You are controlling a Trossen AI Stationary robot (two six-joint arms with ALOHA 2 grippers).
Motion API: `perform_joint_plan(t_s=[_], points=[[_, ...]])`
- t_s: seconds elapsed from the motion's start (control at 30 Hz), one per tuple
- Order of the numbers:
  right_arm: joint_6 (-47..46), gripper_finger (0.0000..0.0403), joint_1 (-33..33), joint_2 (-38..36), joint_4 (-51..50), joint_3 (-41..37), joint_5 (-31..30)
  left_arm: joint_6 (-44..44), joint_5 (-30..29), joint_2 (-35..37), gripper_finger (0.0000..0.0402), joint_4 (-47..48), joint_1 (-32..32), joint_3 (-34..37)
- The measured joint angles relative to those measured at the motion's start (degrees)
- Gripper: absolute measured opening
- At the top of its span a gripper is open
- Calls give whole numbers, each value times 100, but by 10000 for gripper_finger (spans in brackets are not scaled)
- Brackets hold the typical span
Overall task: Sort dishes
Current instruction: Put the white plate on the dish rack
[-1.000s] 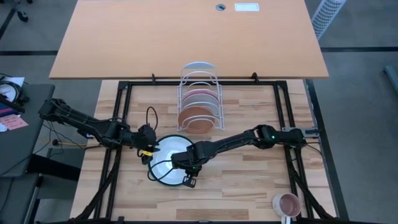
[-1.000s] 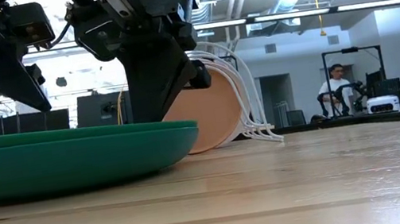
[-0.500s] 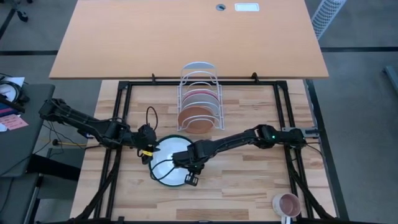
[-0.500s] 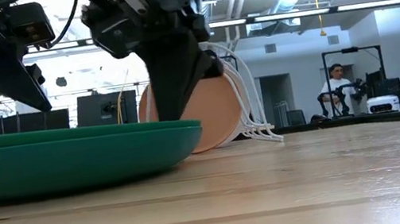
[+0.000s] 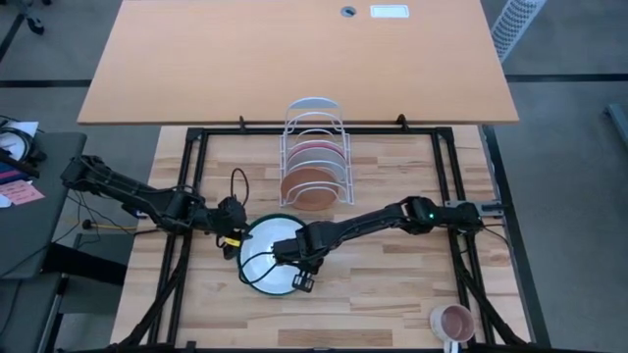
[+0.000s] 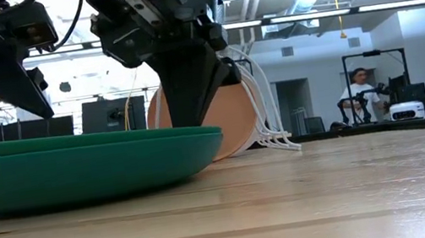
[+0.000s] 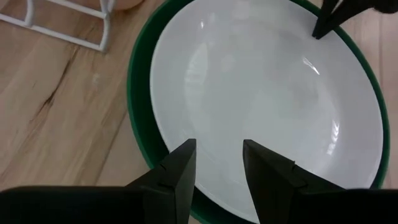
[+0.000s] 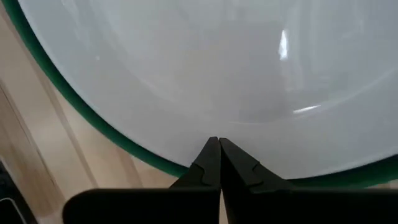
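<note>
Where the overhead camera looks down, the white plate (image 5: 267, 255) lies nested inside the dark green plate (image 5: 257, 284) on the wooden worktop (image 5: 392, 284), in front of the white wire rack (image 5: 314, 157). The rack holds the terracotta-brown plate (image 5: 309, 188) foremost and the magenta-pink plate (image 5: 316, 154) behind it, both on edge. The left claw (image 5: 232, 241) sits at the stacked plates' left rim; the right claw (image 5: 302, 277) sits at their right rim, nearer the front. A small pink mug (image 5: 453, 322) stands well apart at the front right corner. From worktop level, the green plate (image 6: 75, 166) lies flat with the terracotta plate (image 6: 235, 124) upright behind it in the rack (image 6: 265, 102); the right claw (image 6: 189, 123) points down onto the green plate's rim area, the left claw (image 6: 33, 109) hangs just above the plate farther off, and a person (image 6: 356, 96) is seated in the room beyond. The left wrist camera shows the left claw (image 7: 217, 162) released, its fingers parted and holding nothing, over the near edge of the white plate (image 7: 267, 93), which rests within the green rim (image 7: 140, 124). The right wrist camera shows the right claw (image 8: 215, 163) clenched, fingertips pressed together on nothing, at the edge of the white plate (image 8: 205, 62) beside the green rim (image 8: 74, 106).
</note>
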State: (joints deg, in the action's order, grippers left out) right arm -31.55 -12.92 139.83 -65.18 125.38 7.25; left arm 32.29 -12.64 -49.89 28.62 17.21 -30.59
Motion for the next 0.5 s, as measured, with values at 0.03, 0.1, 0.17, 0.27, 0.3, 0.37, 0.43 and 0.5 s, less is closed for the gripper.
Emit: perform_joint_plan(t_s=[0.03, 0.1, 0.17, 0.27, 0.3, 0.37, 0.43, 0.5], points=[[2, 4, 15, 0, -26, 0, 3, 1, 7, 1, 127, -1, 11, 0], [5, 4, 36, 0, -49, 0, 4, 2, 20, 2, 127, -6, 21, 0], [32, 4, 31, 0, -88, 28, 2, 4, 22, 1, 127, -5, 24, 0], [122, 4, 12, 11, -212, 179, -2, 5, 22, 0, 127, -8, 24, 0], [136, 4, -3, 11, -221, 218, -6, 5, 22, 0, 127, -8, 24, 0], [140, 4, -41, 11, -257, 299, -64, 7, 22, 2, 127, -8, 24, 0], [144, 4, -79, 15, -425, 434, -154, 7, 22, 1, 127, -6, 24, 0], [138, 4, -119, 15, -530, 511, -170, 7, 24, 1, 127, -6, 24, 0]])
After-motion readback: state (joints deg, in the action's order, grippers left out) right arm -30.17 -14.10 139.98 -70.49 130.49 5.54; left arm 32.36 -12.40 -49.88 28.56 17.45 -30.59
